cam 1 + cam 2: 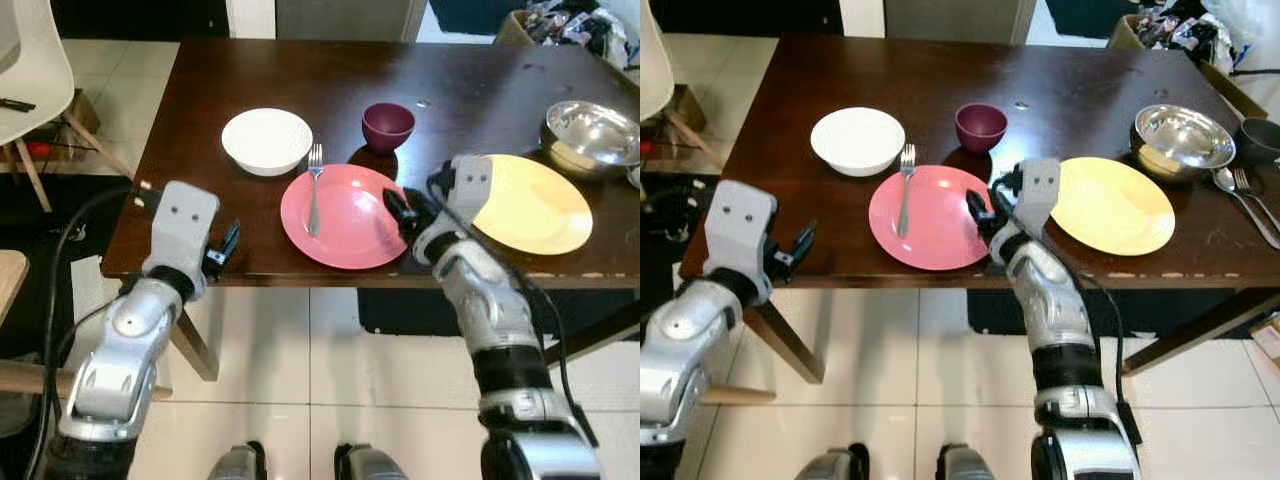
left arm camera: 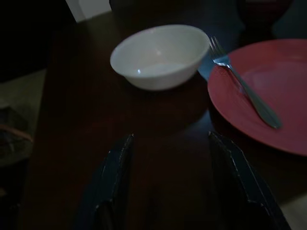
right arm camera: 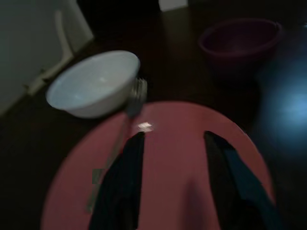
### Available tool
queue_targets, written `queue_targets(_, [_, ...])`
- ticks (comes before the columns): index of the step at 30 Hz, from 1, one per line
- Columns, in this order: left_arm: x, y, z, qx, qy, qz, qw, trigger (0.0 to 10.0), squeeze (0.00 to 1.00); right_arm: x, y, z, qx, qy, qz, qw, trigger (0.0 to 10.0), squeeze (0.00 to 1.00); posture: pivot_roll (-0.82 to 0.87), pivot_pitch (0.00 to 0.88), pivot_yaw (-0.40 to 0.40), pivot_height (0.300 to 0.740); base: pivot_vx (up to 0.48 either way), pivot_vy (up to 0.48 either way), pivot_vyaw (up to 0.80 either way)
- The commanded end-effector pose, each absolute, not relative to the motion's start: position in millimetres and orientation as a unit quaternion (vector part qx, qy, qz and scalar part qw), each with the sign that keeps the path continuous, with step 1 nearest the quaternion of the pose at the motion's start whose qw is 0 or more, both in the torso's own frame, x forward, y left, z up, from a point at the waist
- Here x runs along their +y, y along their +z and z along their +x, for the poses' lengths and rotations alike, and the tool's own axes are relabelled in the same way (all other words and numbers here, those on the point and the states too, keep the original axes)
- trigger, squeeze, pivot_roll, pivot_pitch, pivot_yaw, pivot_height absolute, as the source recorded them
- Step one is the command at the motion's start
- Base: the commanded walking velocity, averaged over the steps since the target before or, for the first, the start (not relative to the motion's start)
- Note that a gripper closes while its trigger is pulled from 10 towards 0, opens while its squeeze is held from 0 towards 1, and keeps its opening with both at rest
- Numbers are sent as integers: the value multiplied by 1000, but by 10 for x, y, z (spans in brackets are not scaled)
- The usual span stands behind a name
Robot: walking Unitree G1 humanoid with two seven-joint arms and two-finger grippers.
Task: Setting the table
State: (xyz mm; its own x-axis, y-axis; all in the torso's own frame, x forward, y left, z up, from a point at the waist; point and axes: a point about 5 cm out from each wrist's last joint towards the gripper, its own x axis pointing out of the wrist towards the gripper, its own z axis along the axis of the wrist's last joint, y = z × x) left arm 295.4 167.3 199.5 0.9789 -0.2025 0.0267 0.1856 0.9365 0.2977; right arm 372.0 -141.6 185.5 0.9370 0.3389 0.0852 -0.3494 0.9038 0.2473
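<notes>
While our right gripper (image 1: 400,212) hovers with fingers apart over the pink plate's right rim, we see the dark table (image 1: 200,120) holding a yellow plate (image 1: 535,205) near its front edge — pink plate (image 1: 345,217) beside it, fork (image 1: 314,190) lying on its left side. White bowl (image 1: 267,140) and purple cup (image 1: 388,125) sit behind. Left gripper (image 1: 225,248) — fingers apart too — waits at the front-left corner.

Both arms reach forward, left claw (image 2: 168,191) and right claw (image 3: 172,187) spread
</notes>
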Motion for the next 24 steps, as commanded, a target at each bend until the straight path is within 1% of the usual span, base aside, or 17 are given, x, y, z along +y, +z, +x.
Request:
queue_targets(1, [1650,1971,2987,-13,-127,155,980,10000,0,-1385,1824,3785,5,197,158,968,10000,1000,25,136,51,740,0,0,0])
queue_targets(5, [1603,1987,3024,-11,-143,159,977,10000,0,-1323,1871,3855,10,218,156,964,10000,1000,29,136,46,740,0,0,0])
queue_targets(6, [1528,1983,3059,-9,-155,161,975,10000,0,-1218,1876,3903,27,246,135,960,10000,75,33,135,45,740,0,0,0])
queue_targets(7, [1528,1983,3059,-9,-155,161,975,10000,0,-1218,1876,3903,27,246,135,960,10000,75,33,135,45,740,0,0,0])
queue_targets(8, [1506,1983,3067,-9,-158,163,974,10000,0,-1184,1874,3924,34,253,128,958,10000,0,33,135,45,740,0,0,0])
queue_targets(9, [1506,1983,3067,-9,-158,163,974,10000,0,-1184,1874,3924,34,253,128,958,10000,0,33,135,45,740,0,0,0])
queue_targets(10, [1490,2008,3064,-12,-161,163,973,10000,0,-1082,1851,3962,55,272,106,955,10000,0,55,129,27,740,0,0,0])
queue_targets(12, [1491,2018,3059,-13,-161,163,973,10000,0,-1049,1842,3972,62,278,95,954,10000,0,55,129,27,740,0,0,0])
queue_targets(13, [1520,2035,3037,-15,-156,163,974,10000,0,-979,1803,3989,85,282,70,953,10000,0,73,126,14,740,0,0,0])
queue_targets(15, [1530,2038,3029,-15,-154,163,974,10000,0,-965,1790,3992,91,281,64,953,10000,0,73,126,14,740,0,0,0])
queue_targets(18, [1582,2076,2955,-18,-145,158,976,10000,0,-960,1736,4016,116,269,29,956,10000,0,107,129,-6,740,0,0,0])
queue_targets(19, [1584,2081,2932,-18,-145,158,977,10000,0,-966,1738,4022,117,268,24,956,10000,1000,123,131,-16,740,0,0,0])
queue_targets(24, [1577,2091,2849,-18,-151,163,975,10000,0,-972,1757,4032,115,270,16,956,10000,1000,145,136,-22,740,0,0,0])
